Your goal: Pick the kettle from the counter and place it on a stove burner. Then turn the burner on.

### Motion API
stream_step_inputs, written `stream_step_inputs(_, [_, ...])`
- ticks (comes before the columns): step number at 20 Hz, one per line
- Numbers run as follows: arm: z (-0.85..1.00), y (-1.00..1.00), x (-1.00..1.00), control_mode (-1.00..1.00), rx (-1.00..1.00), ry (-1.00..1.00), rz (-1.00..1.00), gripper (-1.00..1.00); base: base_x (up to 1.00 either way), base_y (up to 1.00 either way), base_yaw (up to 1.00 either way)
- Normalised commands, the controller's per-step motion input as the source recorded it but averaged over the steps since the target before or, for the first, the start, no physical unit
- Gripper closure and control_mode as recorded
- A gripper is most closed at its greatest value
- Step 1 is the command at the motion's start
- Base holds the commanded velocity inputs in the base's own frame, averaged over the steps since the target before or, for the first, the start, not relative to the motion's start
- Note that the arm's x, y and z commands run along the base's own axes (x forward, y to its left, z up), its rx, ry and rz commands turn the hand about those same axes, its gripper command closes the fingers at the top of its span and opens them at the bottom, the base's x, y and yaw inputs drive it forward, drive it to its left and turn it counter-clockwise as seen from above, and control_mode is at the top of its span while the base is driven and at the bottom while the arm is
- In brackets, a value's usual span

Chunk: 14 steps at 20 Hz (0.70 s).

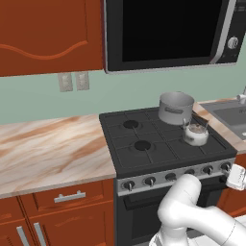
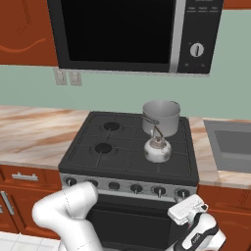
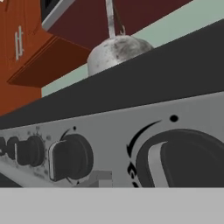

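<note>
gripper [image 2: 182,210]: low in front of stove panel, at its far-right end; jaw state not readable from any view, nothing seen held
knob: large round black control knob [image 3: 183,159] dead ahead, very close, pointer near upright; likely the target
neighbours: smaller black knob [image 3: 70,157] just to one side, more beyond; risk of grabbing the wrong one
kettle: small squat shiny silver-white kettle with thin dark handle [image 2: 157,149] above and behind panel, sitting on black grate of front-right stove burner [image 2: 169,162]; placement looks done
pot: grey straight-sided steel pot [image 2: 161,117] just behind kettle, on rear burner
counter: beige marble-look countertop [image 1: 48,149] well off to far side, not involved now
step: centre jaws across knob, square to panel, pinch firmly, then rotate; confirm knob matches kettle's burner
</note>
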Motion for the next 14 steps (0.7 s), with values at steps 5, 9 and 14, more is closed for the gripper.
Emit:
stream_step_inputs(5, [0.19,-0.19,0.24,-1.00,0.06,0.02,-0.03,1.00,0.00,0.00,0.00])
stream_step_inputs(9, [0.09,-0.23,0.36,-1.00,0.05,0.12,-0.04,1.00,0.00,0.00,0.00])
stream_step_inputs(14, [0.05,-0.30,0.34,-1.00,0.08,0.29,0.00,1.00,0.00,0.00,0.00])
